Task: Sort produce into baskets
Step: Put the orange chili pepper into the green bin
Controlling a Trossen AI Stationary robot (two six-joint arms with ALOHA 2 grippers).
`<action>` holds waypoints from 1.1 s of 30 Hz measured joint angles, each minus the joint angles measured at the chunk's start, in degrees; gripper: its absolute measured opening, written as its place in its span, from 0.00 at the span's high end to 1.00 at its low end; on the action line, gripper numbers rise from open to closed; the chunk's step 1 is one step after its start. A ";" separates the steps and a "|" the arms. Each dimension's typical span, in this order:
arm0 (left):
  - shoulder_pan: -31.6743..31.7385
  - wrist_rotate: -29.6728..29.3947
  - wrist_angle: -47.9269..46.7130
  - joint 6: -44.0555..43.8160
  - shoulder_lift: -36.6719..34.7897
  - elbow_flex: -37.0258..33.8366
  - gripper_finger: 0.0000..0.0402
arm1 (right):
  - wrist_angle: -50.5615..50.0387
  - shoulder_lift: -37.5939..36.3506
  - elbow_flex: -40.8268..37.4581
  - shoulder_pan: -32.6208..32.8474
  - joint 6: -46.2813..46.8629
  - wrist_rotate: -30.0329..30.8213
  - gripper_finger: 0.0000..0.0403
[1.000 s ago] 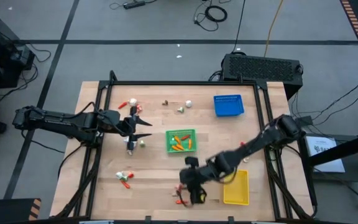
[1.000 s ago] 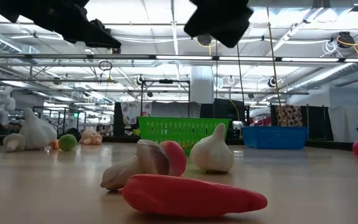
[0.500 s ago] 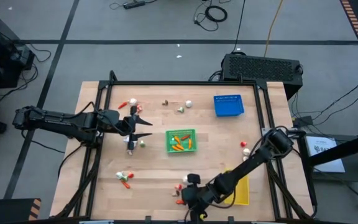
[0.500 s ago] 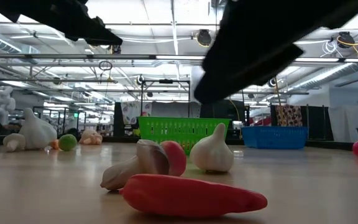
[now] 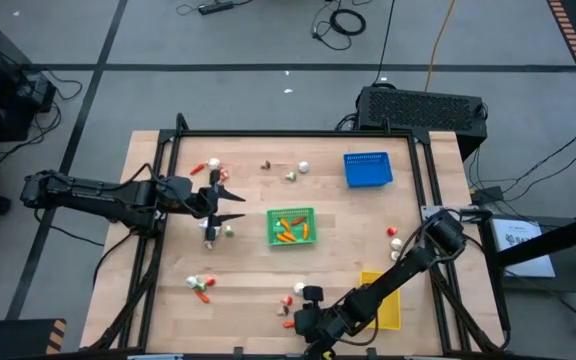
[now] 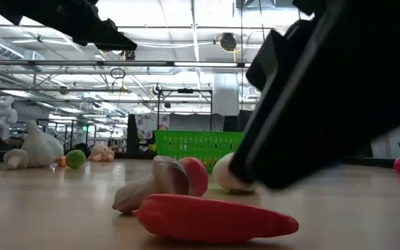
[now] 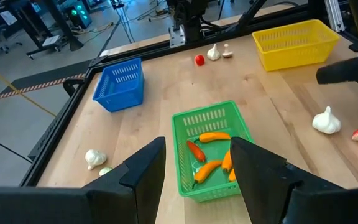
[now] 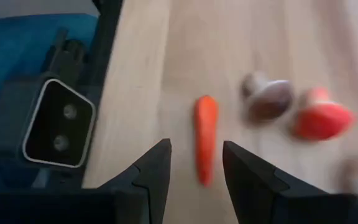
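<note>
Orange-red elongated toy pepper (image 8: 206, 138) lies just ahead of the right gripper (image 8: 194, 163), open-fingered and empty, beside a brown-capped toy mushroom (image 8: 266, 98), well off the green mesh basket (image 5: 291, 226); risk: fingers nudge the mushroom or roll the pepper instead of straddling it.

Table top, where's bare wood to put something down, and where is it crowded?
Bare: between the green basket and blue basket, and the strip below the green basket. Crowded: the near edge, where the right pincer hangs over a red pepper, and the pieces under the left pincer.
</note>
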 joint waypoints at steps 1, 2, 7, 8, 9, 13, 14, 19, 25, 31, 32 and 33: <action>0.00 0.00 0.01 0.00 -0.01 0.00 0.53 | 0.43 0.37 0.00 0.00 -0.12 -0.32 0.66; 0.00 0.00 0.02 0.00 -0.02 0.00 0.53 | 0.96 0.71 0.00 0.02 -0.12 -0.36 0.66; 0.00 0.01 -0.04 0.00 0.00 0.00 0.53 | 0.78 1.17 0.00 0.00 0.31 0.08 0.66; 0.00 0.01 -0.04 0.00 0.00 0.00 0.53 | 0.80 1.15 0.00 0.00 0.31 0.34 0.66; 0.00 0.02 -0.04 0.00 0.00 0.00 0.53 | 0.78 1.15 0.00 0.00 0.31 1.04 0.66; 0.00 0.02 -0.07 0.00 0.00 0.00 0.53 | 0.75 1.15 0.00 0.00 0.26 2.48 0.66; 0.00 0.02 -0.07 0.00 0.00 0.00 0.53 | 0.76 1.15 0.00 0.00 0.24 2.56 0.66; 0.00 0.02 -0.07 0.00 0.00 0.00 0.53 | -0.02 1.15 0.00 0.00 3.31 2.59 0.66; 0.00 0.02 -0.11 -0.01 0.00 0.00 0.53 | -0.08 2.47 0.02 0.02 4.99 2.77 0.66; 0.00 0.02 -0.15 -0.04 0.00 0.00 0.53 | -1.25 3.03 0.22 0.04 5.55 3.05 0.68; -0.03 0.03 -0.15 -0.05 0.00 0.00 0.53 | -1.65 3.03 0.22 0.04 5.38 3.08 0.69; -0.04 0.04 -0.16 -0.07 0.00 0.00 0.53 | -1.96 3.03 0.24 0.02 5.10 3.08 0.70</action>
